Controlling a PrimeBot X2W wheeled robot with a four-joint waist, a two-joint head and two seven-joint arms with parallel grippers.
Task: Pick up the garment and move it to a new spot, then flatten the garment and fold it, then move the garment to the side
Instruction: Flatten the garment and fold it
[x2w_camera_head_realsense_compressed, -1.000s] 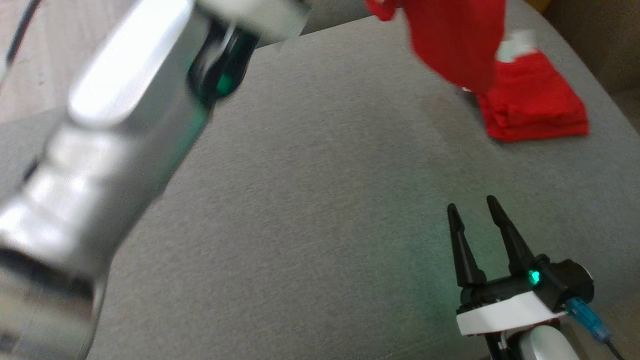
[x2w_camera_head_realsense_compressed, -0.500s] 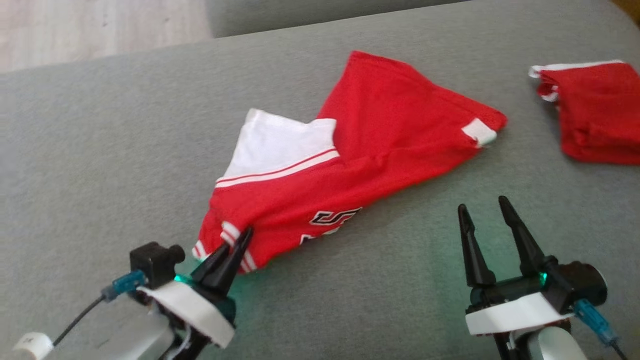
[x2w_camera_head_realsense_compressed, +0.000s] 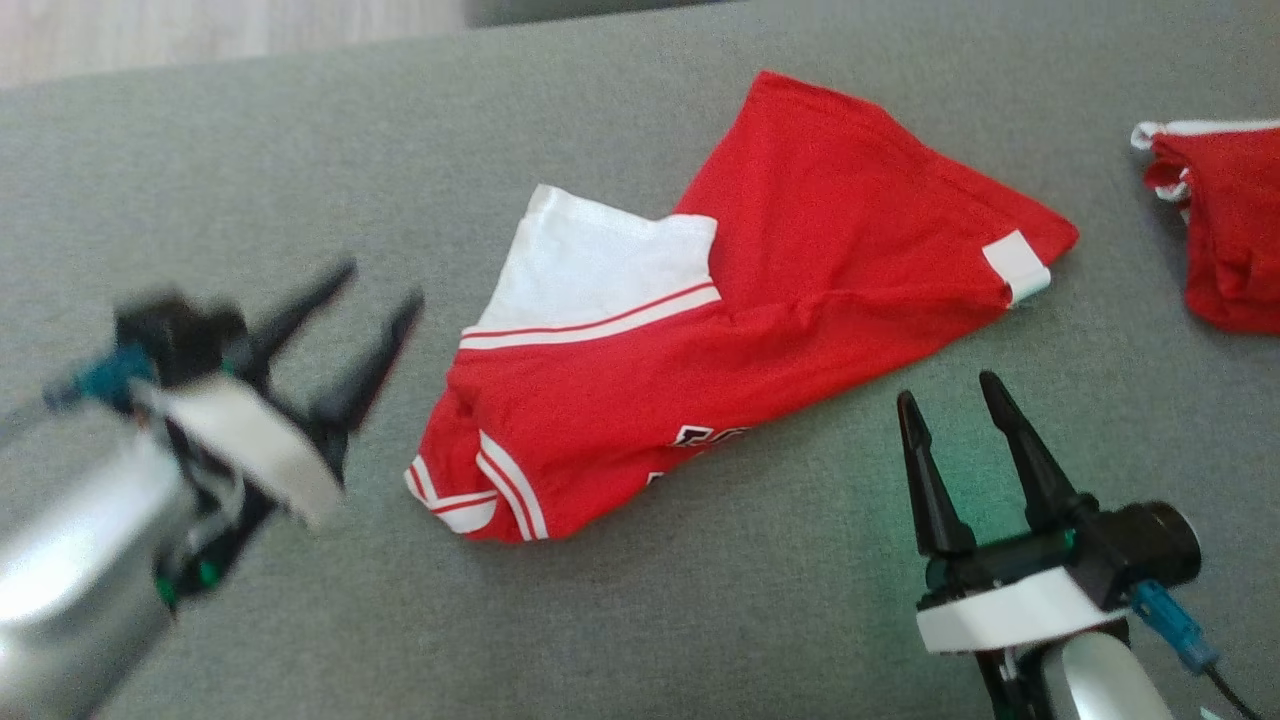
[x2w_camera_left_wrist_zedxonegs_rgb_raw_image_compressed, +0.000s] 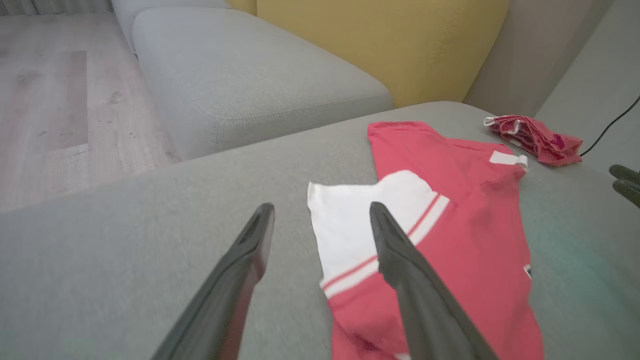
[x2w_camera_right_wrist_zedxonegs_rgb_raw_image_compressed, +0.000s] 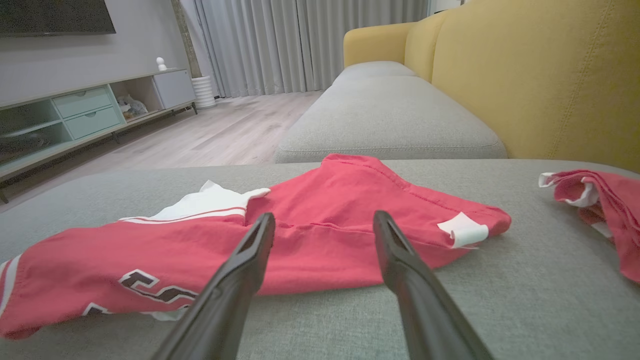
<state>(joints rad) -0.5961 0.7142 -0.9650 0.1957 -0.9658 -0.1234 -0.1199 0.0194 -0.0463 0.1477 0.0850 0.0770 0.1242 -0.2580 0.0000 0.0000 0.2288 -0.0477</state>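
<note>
The red garment (x2w_camera_head_realsense_compressed: 740, 330) is lying crumpled in the middle of the grey sofa cushion (x2w_camera_head_realsense_compressed: 640, 620), with a white part showing on its far left side. The left gripper (x2w_camera_head_realsense_compressed: 380, 283) is hanging just left of it, fingers wide apart and holding nothing. The right gripper (x2w_camera_head_realsense_compressed: 947, 390) is waiting by the garment's near right edge, also wide and empty.

The cloth is lying doubled over, so a pinch could be catching two layers at once. Pulling would then be making more wrinkles, not fewer. The other red cloth (x2w_camera_head_realsense_compressed: 1230, 240) is sitting far right and looking the same colour, so a reach that way could be grabbing the wrong thing.

The head view is looking down and showing the whole shape and both grippers. The right wrist view is looking low along the cushion, showing the dark letters (x2w_camera_right_wrist_zedxonegs_rgb_raw_image_compressed: 150, 287), the bumps in the cloth and the yellow sofa back (x2w_camera_right_wrist_zedxonegs_rgb_raw_image_compressed: 525, 75).
</note>
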